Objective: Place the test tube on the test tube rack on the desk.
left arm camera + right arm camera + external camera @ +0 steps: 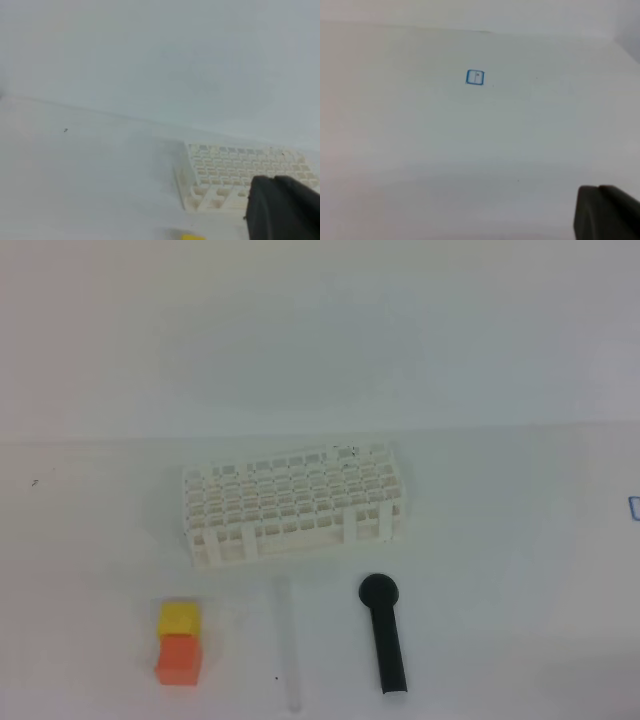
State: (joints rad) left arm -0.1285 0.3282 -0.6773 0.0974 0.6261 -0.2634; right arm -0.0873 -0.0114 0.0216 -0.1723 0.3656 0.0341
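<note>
Along the near edge of the tabletop (100, 540), an orange cube (180, 660) touching a yellow cube (179, 619) is sitting to the left, the test tube (288, 640) is lying flat between them and a black round-headed stick (384, 635), touching neither. Just beyond, toward the middle, the test tube rack (295, 505) is standing upright with no tube in it. Both arms are hanging back clear of everything, a dark edge of the left gripper (282, 207) and of the right gripper (605, 212) showing, fingers clenched on nothing; a small blue-outlined mark (475, 77) is lying near the right edge, its writing too small to read.
</note>
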